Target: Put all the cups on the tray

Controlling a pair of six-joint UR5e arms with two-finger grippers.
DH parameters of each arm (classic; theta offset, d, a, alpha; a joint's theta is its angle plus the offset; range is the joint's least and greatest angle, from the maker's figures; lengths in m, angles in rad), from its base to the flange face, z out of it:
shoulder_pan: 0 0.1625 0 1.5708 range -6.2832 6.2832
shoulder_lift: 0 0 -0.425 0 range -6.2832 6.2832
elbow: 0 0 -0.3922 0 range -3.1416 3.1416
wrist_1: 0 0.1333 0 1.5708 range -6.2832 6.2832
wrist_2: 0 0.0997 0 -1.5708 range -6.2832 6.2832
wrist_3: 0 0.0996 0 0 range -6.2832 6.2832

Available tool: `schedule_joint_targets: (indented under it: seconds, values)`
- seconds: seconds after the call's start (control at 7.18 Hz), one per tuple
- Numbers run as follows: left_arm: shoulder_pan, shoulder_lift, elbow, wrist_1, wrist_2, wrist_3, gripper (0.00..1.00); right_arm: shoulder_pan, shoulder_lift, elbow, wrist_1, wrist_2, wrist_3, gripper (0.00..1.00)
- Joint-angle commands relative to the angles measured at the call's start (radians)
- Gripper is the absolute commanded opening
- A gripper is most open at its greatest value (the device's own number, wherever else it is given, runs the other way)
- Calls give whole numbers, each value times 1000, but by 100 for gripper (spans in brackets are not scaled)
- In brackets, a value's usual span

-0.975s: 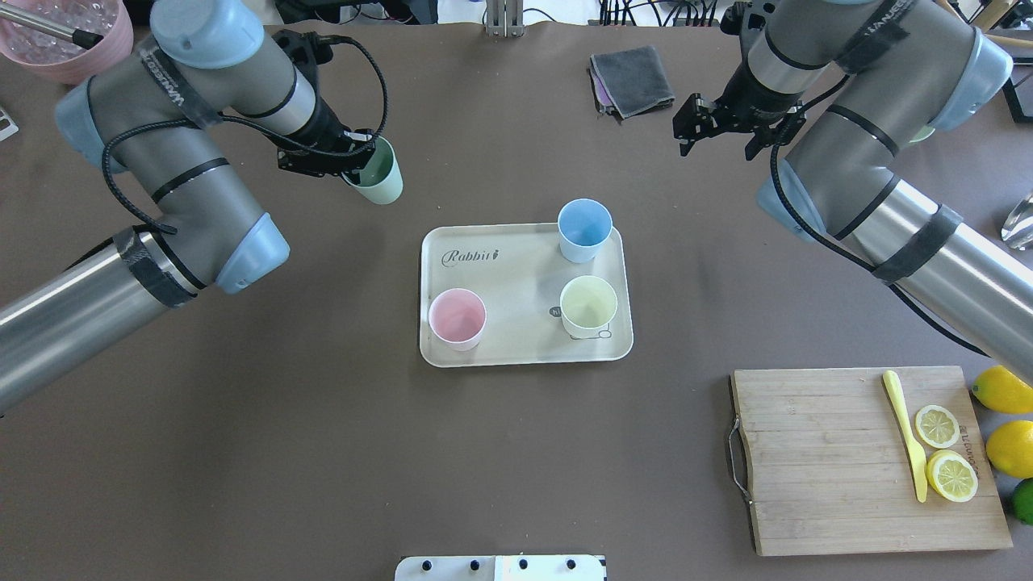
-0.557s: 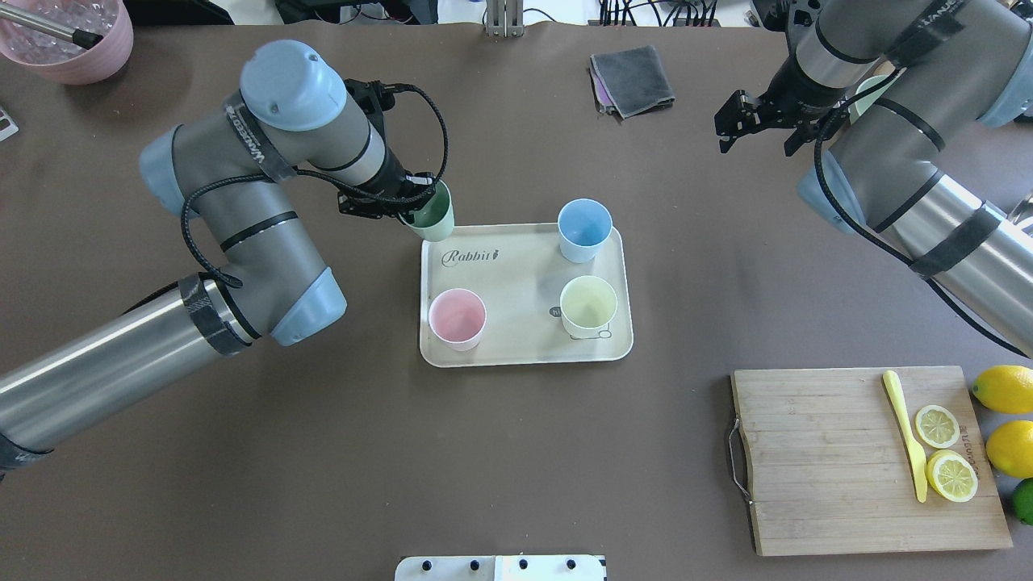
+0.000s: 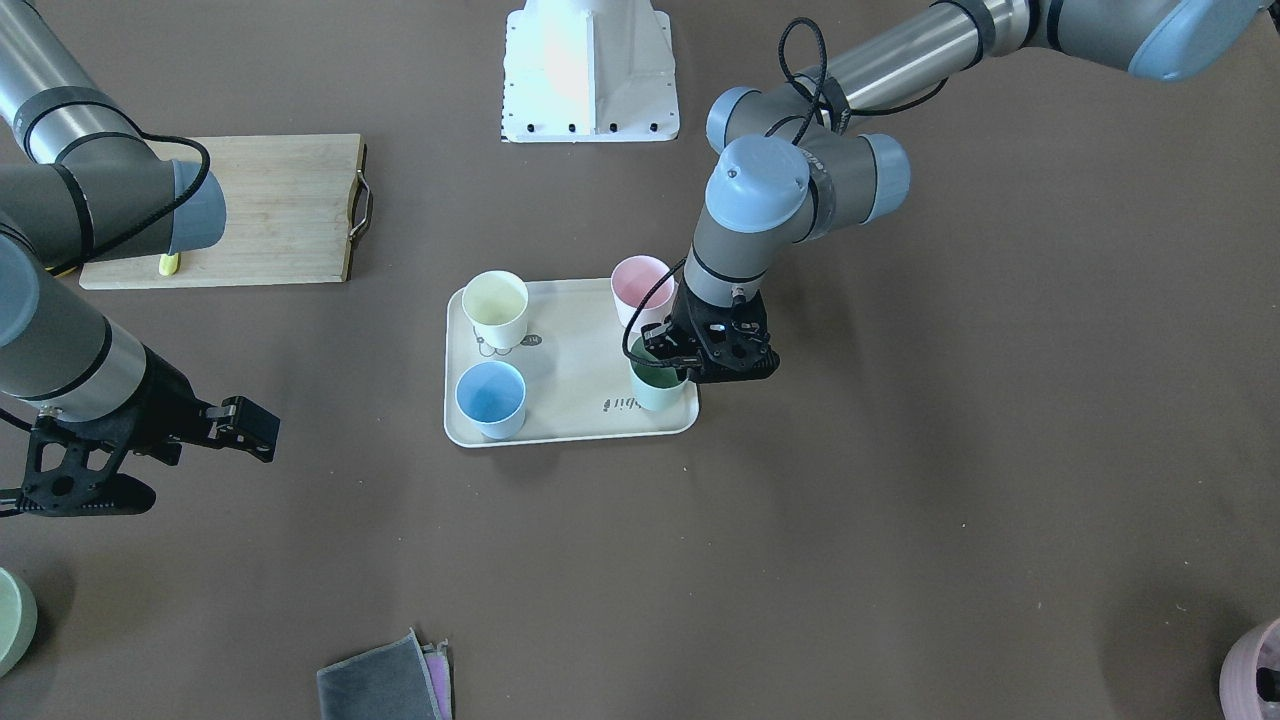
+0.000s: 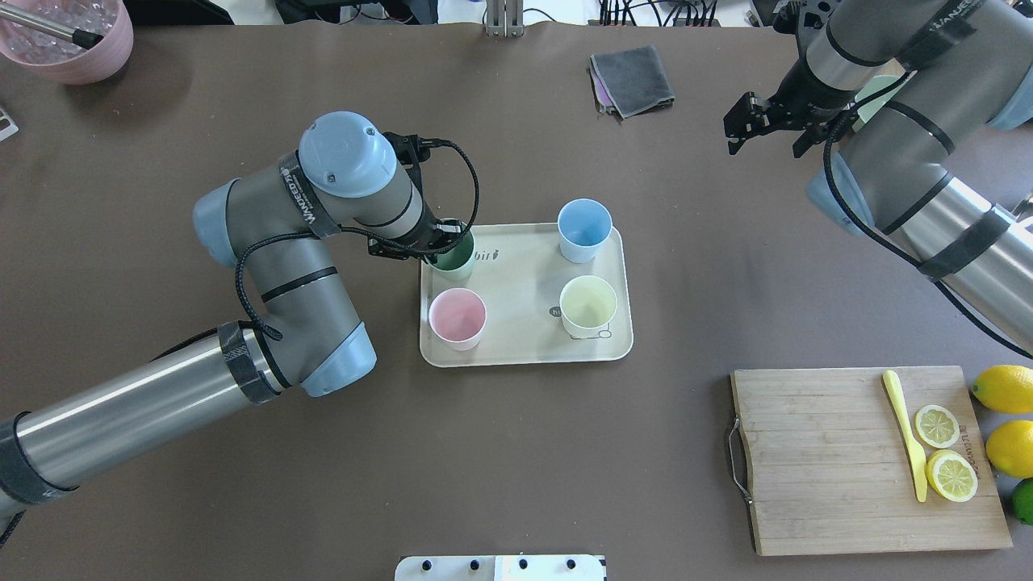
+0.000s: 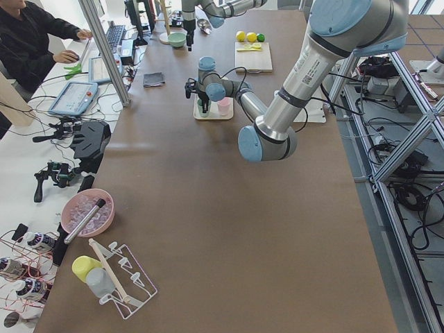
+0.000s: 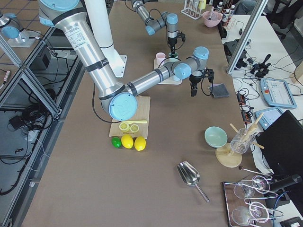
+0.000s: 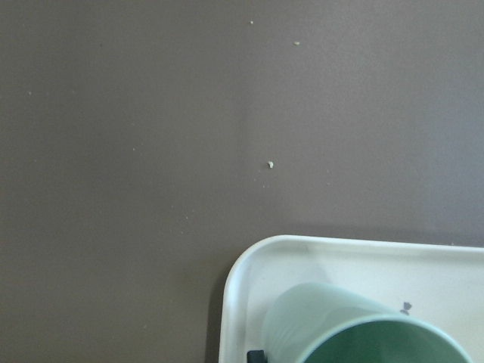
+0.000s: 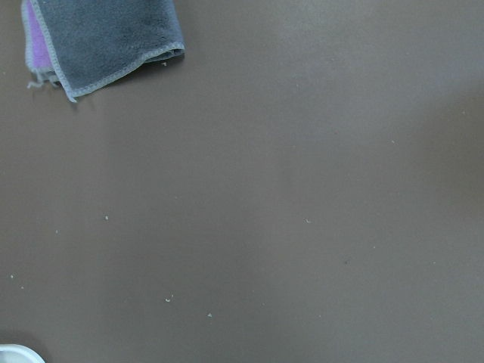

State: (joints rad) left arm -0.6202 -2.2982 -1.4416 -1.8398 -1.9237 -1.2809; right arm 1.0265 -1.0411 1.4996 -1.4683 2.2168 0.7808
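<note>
The cream tray (image 4: 524,274) lies mid-table, also in the front view (image 3: 570,385). On it stand the light blue cup (image 4: 584,230), the pale yellow cup (image 4: 588,306) and the light pink cup (image 4: 457,318). My left gripper (image 4: 442,246) is shut on the rim of the mint green cup (image 4: 457,258) and holds it over the tray's far left corner. The left wrist view shows that cup (image 7: 340,325) inside the tray's rim (image 7: 302,246). I cannot tell whether it touches the tray. My right gripper (image 4: 767,139) is open and empty, far right of the tray.
A grey cloth (image 4: 632,79) lies at the far side. A wooden cutting board (image 4: 815,460) with lemon slices and a yellow knife sits near right, whole lemons beside it. A mauve-pink pot (image 4: 81,48) is far left. A sage-green dish (image 3: 12,620) is beyond the right arm.
My left arm has carried the mint green cup rightward and nearer, from the bare table to over the tray's far left corner. My right arm has drawn back to the right.
</note>
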Motion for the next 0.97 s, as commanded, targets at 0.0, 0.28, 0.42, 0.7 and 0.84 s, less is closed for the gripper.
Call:
schedule_joint_targets:
  seconds: [0.0,0.28,0.42,0.7,0.84]
  values:
    - [13,2,13,-2,18,8,95,3,-1,10,-6,1,0,100]
    - [-5,2,-5,1,46,20,98,4,-19,17,-6,1,-2,100]
    - [-65,5,-26,7,23,72,98,4,-31,22,-6,1,-2,100]
    - [-191,10,-84,121,-95,217,98,23,-62,21,-6,1,-92,100]
    - [-244,14,-101,151,-131,277,98,41,-79,18,-7,3,-135,100]
